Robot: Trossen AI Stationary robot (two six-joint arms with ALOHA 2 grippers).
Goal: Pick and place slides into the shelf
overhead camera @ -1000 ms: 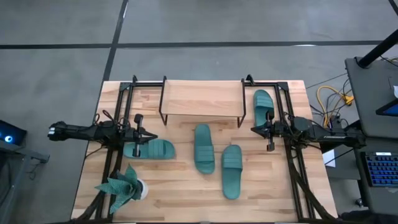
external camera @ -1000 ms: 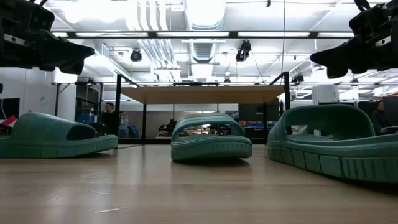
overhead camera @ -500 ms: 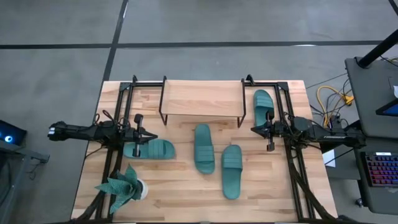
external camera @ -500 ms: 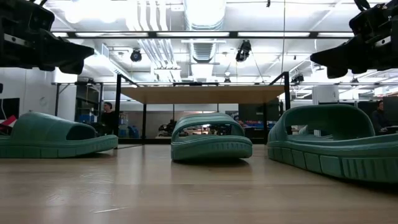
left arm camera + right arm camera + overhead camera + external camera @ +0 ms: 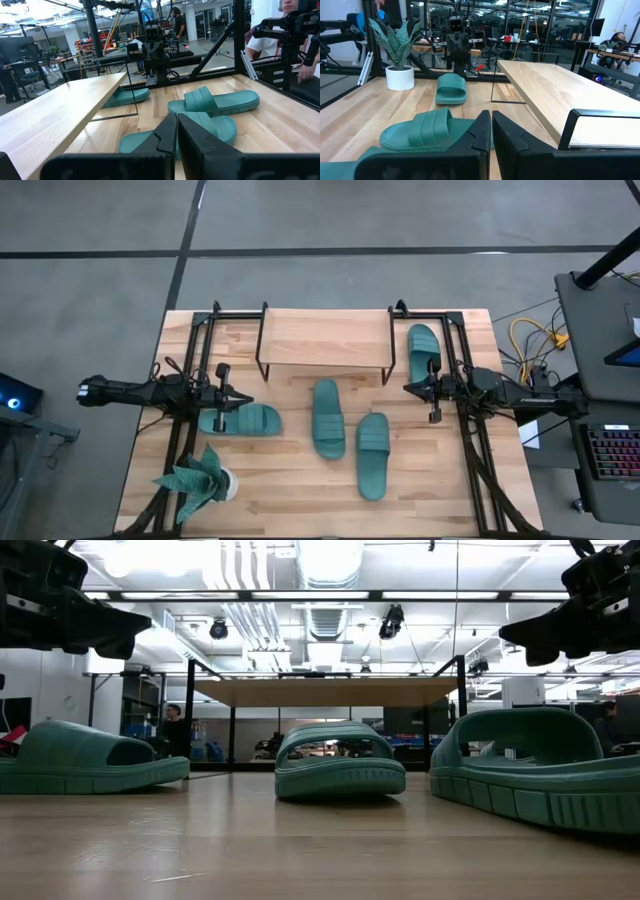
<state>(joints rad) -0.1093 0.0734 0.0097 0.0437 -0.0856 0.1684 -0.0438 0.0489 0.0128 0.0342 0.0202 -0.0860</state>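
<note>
Four teal slides lie sole-down on the wooden table: one to the right of the shelf (image 5: 423, 352), two in the middle (image 5: 327, 418) (image 5: 373, 454), one at the left (image 5: 245, 420). The shelf (image 5: 325, 340), a light-wood board on thin black legs, stands at the far middle of the table. My left gripper (image 5: 238, 397) hovers shut above the table by the left slide's far edge. My right gripper (image 5: 410, 388) hovers shut near the near end of the right slide. Both wrist views show the fingers together (image 5: 176, 132) (image 5: 491, 130), holding nothing.
A spiky green plant in a white pot (image 5: 200, 480) stands at the near left corner. Black arm frames (image 5: 200, 330) (image 5: 455, 330) flank the shelf. Bare tabletop (image 5: 290, 490) lies along the near edge. People show in the room beyond the table.
</note>
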